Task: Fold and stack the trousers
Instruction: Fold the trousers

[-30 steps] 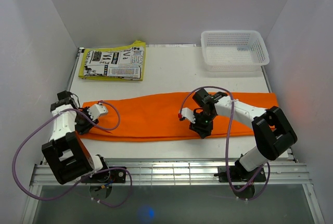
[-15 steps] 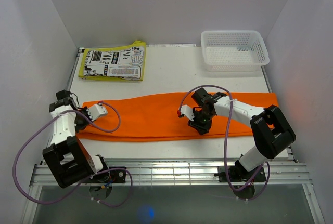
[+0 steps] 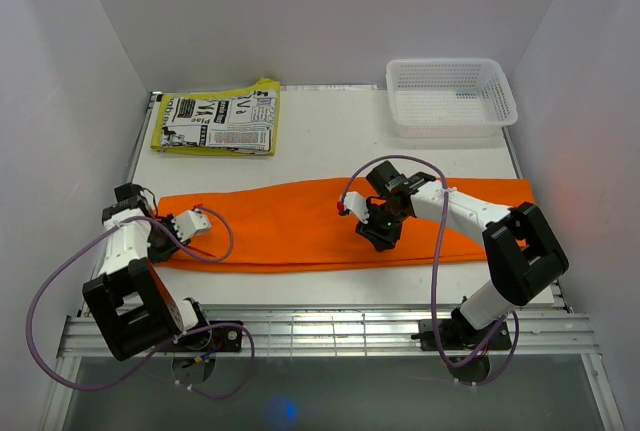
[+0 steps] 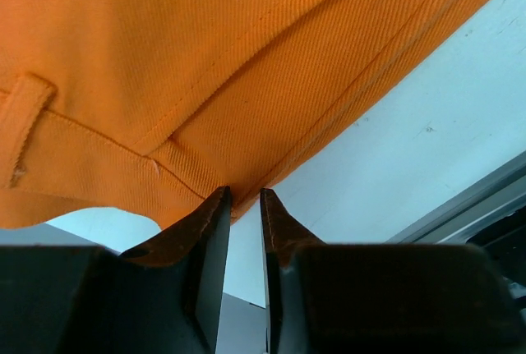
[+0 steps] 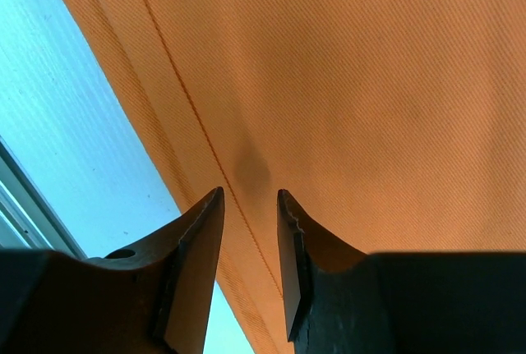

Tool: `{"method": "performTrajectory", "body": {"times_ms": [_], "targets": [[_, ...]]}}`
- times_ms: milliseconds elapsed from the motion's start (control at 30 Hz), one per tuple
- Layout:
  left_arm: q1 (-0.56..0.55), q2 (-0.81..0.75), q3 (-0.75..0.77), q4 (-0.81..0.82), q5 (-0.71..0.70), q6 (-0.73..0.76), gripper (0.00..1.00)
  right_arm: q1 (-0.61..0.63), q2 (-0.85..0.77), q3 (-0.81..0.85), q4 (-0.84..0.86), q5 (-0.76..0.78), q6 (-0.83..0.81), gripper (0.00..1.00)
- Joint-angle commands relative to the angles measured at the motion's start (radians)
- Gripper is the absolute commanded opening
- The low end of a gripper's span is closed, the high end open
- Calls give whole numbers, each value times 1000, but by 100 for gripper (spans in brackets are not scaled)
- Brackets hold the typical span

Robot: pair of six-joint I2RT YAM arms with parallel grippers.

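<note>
Left tool pinches the orange trousers hem at 9 o'clock. The right tool hovers narrowly parted over them (folded print at 11 o'clock reads "Pla…").

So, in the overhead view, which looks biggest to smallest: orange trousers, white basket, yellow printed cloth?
1. Long orange fabric trousers.
2. White plastic mesh basket and folded yellow printed cloth: about equal, no ranking.

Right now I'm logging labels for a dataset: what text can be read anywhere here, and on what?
"Pla...": large black word on the folded black-and-white printed cloth with yellow edge; its ending is unclear.
Smaller print on that cloth: too small to read.
Long orange trousers and white plastic mesh basket: no text visible.
</note>
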Motion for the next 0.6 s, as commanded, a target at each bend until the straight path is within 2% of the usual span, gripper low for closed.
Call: {"method": "performTrajectory", "body": {"times_ms": [0,67,200,400,567], "targets": [[4,19,-29,62,-39,31,30,4,16,12,32,-7,24,39],[4,22,-29,77,-45,34,17,4,35,3,44,11,35,39],[4,4,53,25,1,22,1,4,64,11,61,30,64,37],[4,-59,219,-156,96,17,0,4,78,17,64,42,78,34],[4,-103,193,-210,88,36,0,4,79,28,63,47,84,32]]}}
